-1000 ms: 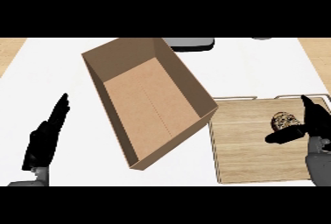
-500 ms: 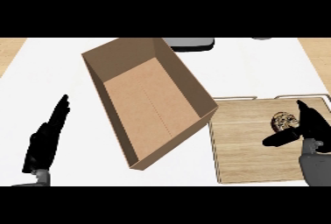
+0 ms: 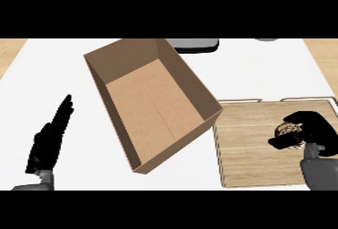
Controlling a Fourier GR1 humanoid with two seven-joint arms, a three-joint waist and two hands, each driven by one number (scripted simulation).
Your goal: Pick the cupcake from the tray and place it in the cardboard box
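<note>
Head view, looking steeply down on the white bench [image 3: 264,71]. Your right hand [image 3: 310,129] is sitting over the wooden tray [image 3: 257,147] at the view's lower right, its fingers and thumb [image 3: 285,142] curling round the cupcake [image 3: 288,129]. Only a small pale brown patch of the cupcake is showing between thumb and fingers; the hand is hiding the remainder. You cannot tell from this view whether the cupcake is resting on the tray's surface or sitting just above it. The grey forearm [image 3: 322,172] is entering from the lower edge, directly beneath the hand.

The tray is lying flat on the bench, with two thin handles showing along its far edge. Its left edge is lying just beside the near right corner of the cardboard box [image 3: 152,103]; whether the two are touching cannot be told.

The cardboard box is standing open on the bench, set at a slant, its long axis running from upper left toward lower centre. Its brown floor and inner walls are facing you.

Your left hand [image 3: 49,138] is resting at the view's lower left, fingers straight and pointing away from you, well apart from the box and holding nothing.

A grey object [image 3: 192,44] is lying at the far edge of the bench, behind the box.
</note>
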